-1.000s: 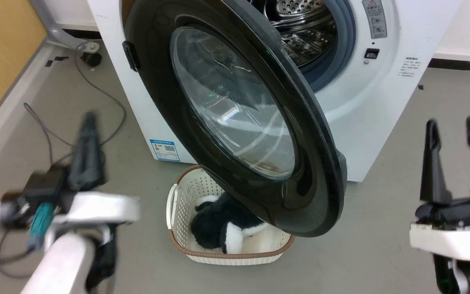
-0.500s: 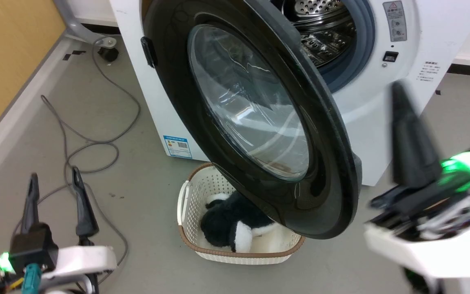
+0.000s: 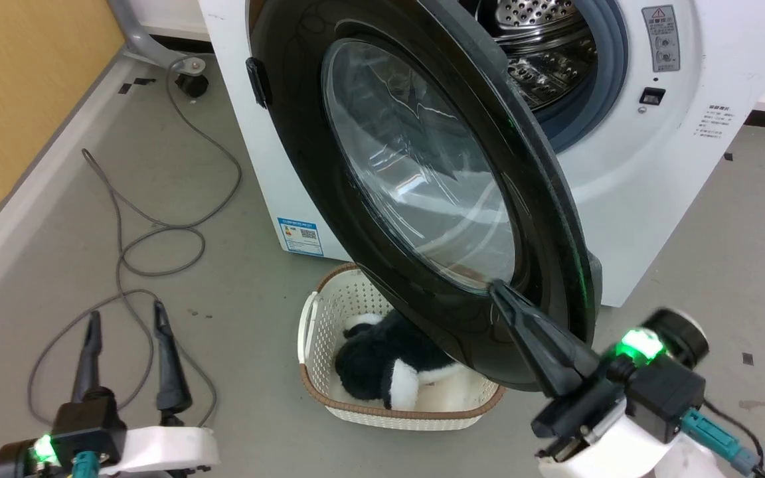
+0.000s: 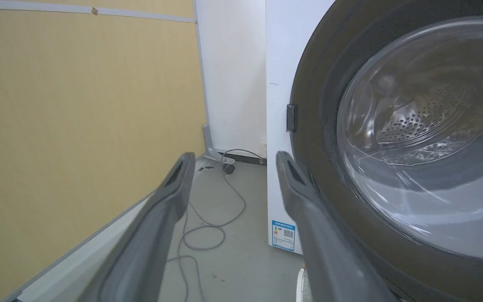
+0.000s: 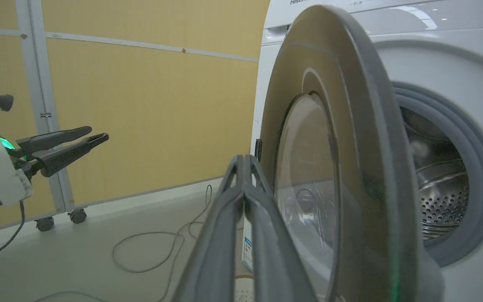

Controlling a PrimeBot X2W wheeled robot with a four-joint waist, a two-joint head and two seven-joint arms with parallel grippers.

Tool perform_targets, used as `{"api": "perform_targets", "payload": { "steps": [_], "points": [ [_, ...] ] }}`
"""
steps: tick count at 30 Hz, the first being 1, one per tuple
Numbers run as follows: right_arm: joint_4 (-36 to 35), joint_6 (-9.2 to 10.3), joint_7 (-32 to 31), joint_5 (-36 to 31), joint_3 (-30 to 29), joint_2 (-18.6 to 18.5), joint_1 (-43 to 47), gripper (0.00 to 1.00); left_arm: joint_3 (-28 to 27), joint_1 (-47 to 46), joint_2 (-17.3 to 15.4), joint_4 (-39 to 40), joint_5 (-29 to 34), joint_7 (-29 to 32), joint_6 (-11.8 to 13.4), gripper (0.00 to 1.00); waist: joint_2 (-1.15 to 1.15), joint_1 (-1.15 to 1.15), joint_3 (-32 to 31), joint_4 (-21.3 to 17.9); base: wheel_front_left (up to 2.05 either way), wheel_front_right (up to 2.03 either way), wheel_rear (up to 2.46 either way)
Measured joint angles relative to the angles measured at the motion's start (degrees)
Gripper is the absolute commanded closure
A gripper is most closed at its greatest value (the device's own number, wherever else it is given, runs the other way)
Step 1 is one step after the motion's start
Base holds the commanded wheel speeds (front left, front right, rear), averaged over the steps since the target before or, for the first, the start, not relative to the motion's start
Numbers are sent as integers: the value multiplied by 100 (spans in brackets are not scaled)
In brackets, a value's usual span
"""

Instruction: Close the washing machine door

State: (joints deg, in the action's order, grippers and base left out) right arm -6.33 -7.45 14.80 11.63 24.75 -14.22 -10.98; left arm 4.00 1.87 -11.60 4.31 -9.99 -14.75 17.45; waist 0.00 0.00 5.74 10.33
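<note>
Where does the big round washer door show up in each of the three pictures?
Head view: the washing machine door fills the centre, slanting from upper left to lower right.
Left wrist view: the door takes the right half.
Right wrist view: the door stands nearly edge-on, right of centre.
Shared landmark: the blue sticker low on the white washing machine.

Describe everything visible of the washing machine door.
The round washing machine door has a wide glossy black rim, bulging clear glass window and small black side tab. It stands open from the white washing machine, over a cream basket. The right gripper, jaws shut, points at its lower rim; contact unclear.
</note>
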Motion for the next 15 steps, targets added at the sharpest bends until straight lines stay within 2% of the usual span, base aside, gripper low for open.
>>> {"api": "perform_targets", "payload": {
  "steps": [9,15],
  "points": [
    [552,0,0,-110,-768,75,505,100,55,-107,259,-203,278,0,-363,0,0,0,57,-65,0,0,0],
    [828,-14,0,-291,-1069,120,491,100,71,-245,372,-307,415,0,-538,0,0,0,167,-153,0,0,0]
  ]
}}
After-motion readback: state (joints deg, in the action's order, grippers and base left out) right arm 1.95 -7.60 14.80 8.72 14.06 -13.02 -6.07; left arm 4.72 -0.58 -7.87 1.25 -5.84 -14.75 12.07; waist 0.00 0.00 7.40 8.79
